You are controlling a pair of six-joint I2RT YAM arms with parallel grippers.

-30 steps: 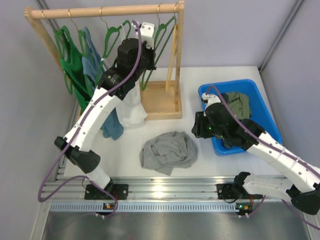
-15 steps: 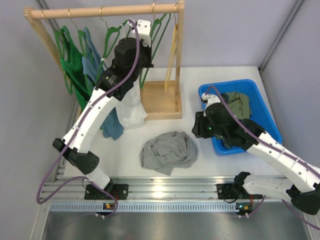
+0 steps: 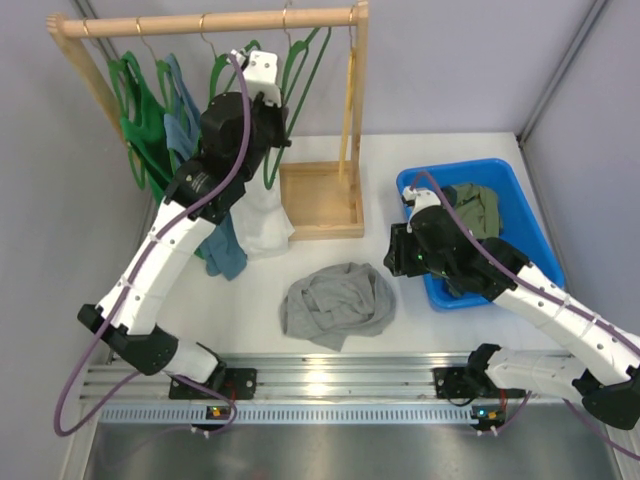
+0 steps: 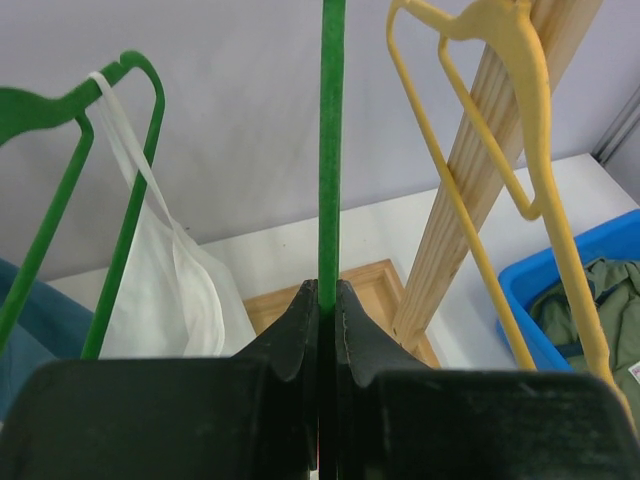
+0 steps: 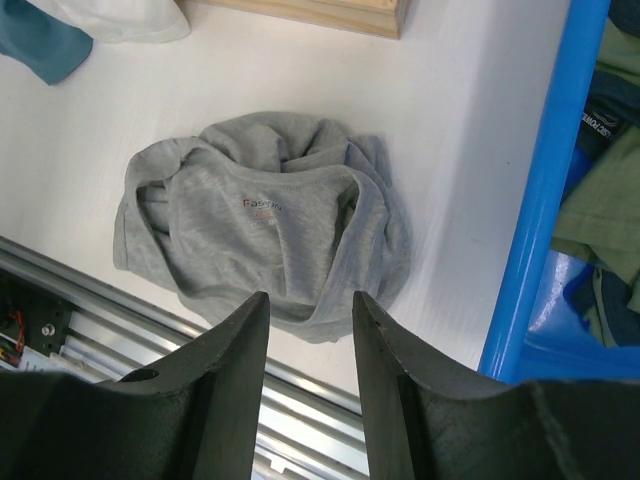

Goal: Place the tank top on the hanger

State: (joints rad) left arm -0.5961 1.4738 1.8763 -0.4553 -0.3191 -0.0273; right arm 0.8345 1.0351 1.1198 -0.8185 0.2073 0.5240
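We're fetching: left claw (image 4: 327,290) is clamped on the hanger (image 4: 331,120), which hangs from the rail (image 3: 200,22) at eleven o'clock. The tank top (image 3: 338,303) lies crumpled at six on the counter (image 3: 440,160), with the right claw (image 5: 310,300) half-open and empty above it. Next, we reckon, unhook the hanger and bring it down.

I see a light grey tank top (image 5: 265,215) with a tiny red mark on it. The hanger (image 4: 331,150) is bright green. Beside it is a yellow hanger (image 4: 475,22). The bin (image 5: 540,200) is blue, with an olive-green garment (image 5: 610,185) in it. The table (image 5: 450,120) is white. The rack (image 3: 170,22) is pale wood.
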